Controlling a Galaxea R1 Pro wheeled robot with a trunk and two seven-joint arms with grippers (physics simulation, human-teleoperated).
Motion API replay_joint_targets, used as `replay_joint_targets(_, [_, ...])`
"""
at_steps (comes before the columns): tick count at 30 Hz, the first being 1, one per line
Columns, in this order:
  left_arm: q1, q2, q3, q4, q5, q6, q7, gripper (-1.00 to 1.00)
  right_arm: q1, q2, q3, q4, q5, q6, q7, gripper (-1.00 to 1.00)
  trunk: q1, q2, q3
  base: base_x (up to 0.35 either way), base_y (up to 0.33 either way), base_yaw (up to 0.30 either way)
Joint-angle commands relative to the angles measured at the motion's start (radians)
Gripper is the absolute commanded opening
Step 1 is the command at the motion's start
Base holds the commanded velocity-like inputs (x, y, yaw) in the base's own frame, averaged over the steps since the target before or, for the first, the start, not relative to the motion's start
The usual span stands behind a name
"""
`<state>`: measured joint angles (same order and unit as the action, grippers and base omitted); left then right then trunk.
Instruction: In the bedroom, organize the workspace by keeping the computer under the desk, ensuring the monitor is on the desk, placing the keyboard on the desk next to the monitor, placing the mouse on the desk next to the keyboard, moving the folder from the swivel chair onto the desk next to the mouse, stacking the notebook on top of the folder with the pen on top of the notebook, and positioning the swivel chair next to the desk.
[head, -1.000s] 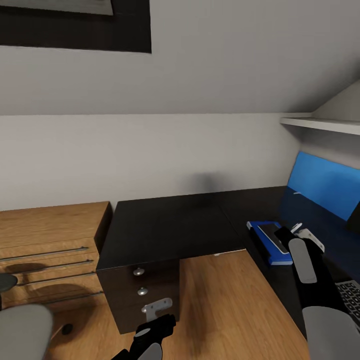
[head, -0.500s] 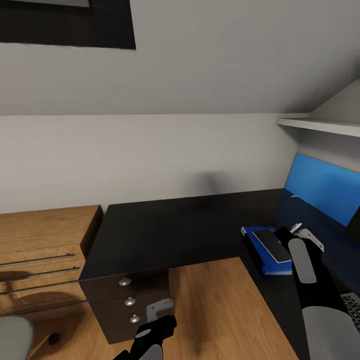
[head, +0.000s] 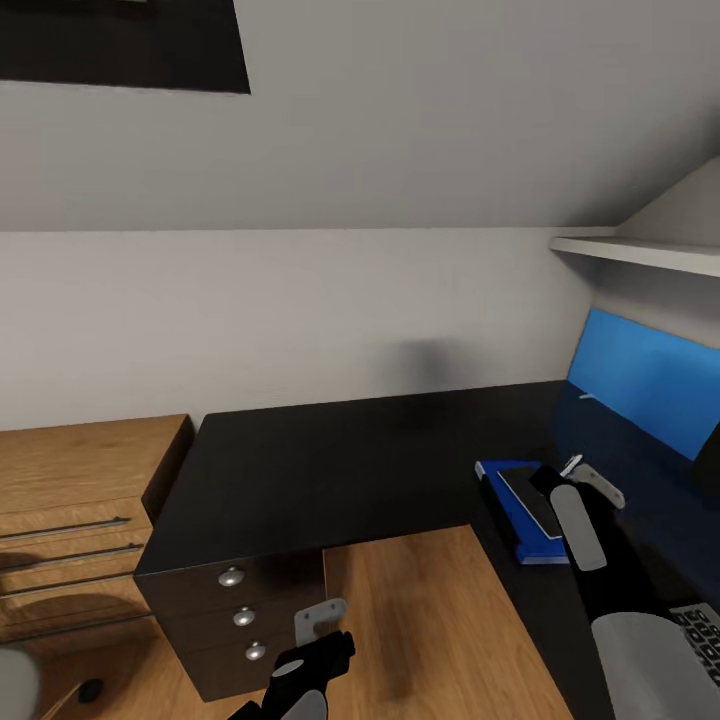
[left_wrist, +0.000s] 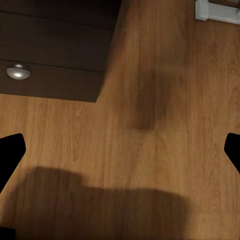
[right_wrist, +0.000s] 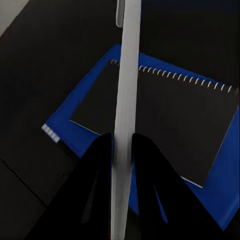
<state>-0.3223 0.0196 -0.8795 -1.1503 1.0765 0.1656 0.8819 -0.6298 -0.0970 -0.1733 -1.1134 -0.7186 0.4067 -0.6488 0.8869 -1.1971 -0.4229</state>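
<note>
Right gripper (right_wrist: 120, 150): fingers closed on the pen (right_wrist: 125, 100), hanging over the desk (head: 330, 460).
Notebook (right_wrist: 170, 120): just below the held pen, lying on the folder (right_wrist: 75, 112).
Left gripper (left_wrist: 120, 145): fingers spread wide, over floor (left_wrist: 150, 150) beside the drawer unit (left_wrist: 50, 50).

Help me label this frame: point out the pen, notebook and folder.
pen (right_wrist: 126, 100): right wrist view, mid-shaft above the fingers.
notebook (right_wrist: 185, 120): right wrist view, dark cover below the spiral.
folder (head: 497, 484): head view, bare blue left edge.
</note>
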Motion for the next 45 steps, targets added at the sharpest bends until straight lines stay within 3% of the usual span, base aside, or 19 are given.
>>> replay_joint_targets(1, [-0.001,0.001,-0.005,-0.002,0.002,0.005,0.006,1.0,-0.007,-0.001,0.004,0.068,0.023,-0.021,-0.005,-1.0,0.0,-0.001,-0.001,0.002,-0.003,0.0])
replay_joint_targets(3, [-0.001,0.001,-0.027,-0.002,0.001,0.004,0.01,1.0,-0.066,-0.002,0.008,0.228,0.09,-0.118,0.013,-1.0,0.0,-0.001,-0.001,0.001,-0.001,0.0])
replay_joint_targets(7, [-0.001,0.002,-0.04,-0.002,0.0,0.004,0.013,1.0,-0.146,-0.012,0.008,0.421,0.148,-0.193,0.085,-1.0,0.0,-0.001,-0.001,0.0,0.0,0.0])
replay_joint_targets(15, [-0.001,0.002,-0.048,-0.003,0.0,0.003,0.014,1.0,-0.201,-0.033,0.008,0.544,0.166,-0.239,0.124,-1.0,0.0,-0.001,-0.001,0.0,0.0,0.0])
replay_joint_targets(18, [-0.001,0.002,-0.049,-0.003,0.0,0.003,0.015,1.0,-0.241,-0.057,0.007,0.641,0.166,-0.262,0.131,-1.0,0.0,-0.001,-0.001,0.0,0.0,0.0])
replay_joint_targets(23, [-0.001,0.002,-0.054,-0.003,0.0,0.003,0.015,1.0,-0.302,-0.075,0.007,0.764,0.166,-0.305,0.167,-1.0,0.0,-0.001,-0.001,0.0,0.0,0.0])
replay_joint_targets(32, [-0.001,0.002,-0.057,-0.003,0.0,0.003,0.014,1.0,-0.324,-0.084,0.005,0.8,0.159,-0.305,0.183,-1.0,0.0,-0.001,-0.001,0.0,0.0,0.0])
replay_joint_targets(39, [-0.001,0.002,-0.056,-0.003,0.0,0.003,0.013,1.0,-0.324,-0.078,0.0,0.709,0.153,-0.257,0.152,-1.0,0.0,-0.001,-0.001,0.0,0.0,0.0])
replay_joint_targets(45, [-0.001,0.002,-0.056,-0.003,0.0,0.003,0.012,1.0,-0.324,-0.077,0.0,0.698,0.153,-0.2,0.146,-1.0,0.0,-0.001,-0.001,0.0,0.0,0.0])
